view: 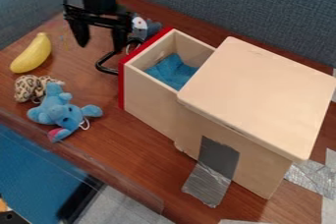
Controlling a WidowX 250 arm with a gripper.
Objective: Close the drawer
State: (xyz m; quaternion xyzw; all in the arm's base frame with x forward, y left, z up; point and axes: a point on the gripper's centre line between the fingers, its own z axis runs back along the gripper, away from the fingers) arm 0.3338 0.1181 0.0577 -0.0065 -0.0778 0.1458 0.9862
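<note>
The gripper (99,42) hangs at the upper left with its two fingers spread wide apart and nothing between them. It is to the left of the drawer (150,94), which stands pulled out of the light wooden box (259,93). The drawer has a red front edge, and a blue cloth (172,72) lies inside. A black handle (105,65) sticks out from the front, just below the gripper's right finger. Whether that finger touches the handle, I cannot tell.
On the table (98,161) at the left are a yellow banana (31,53), a spotted toy (31,87) and a blue plush elephant (60,112). Behind the handle sits a grey plush toy (139,27). Silver tape (207,183) holds the box's near side.
</note>
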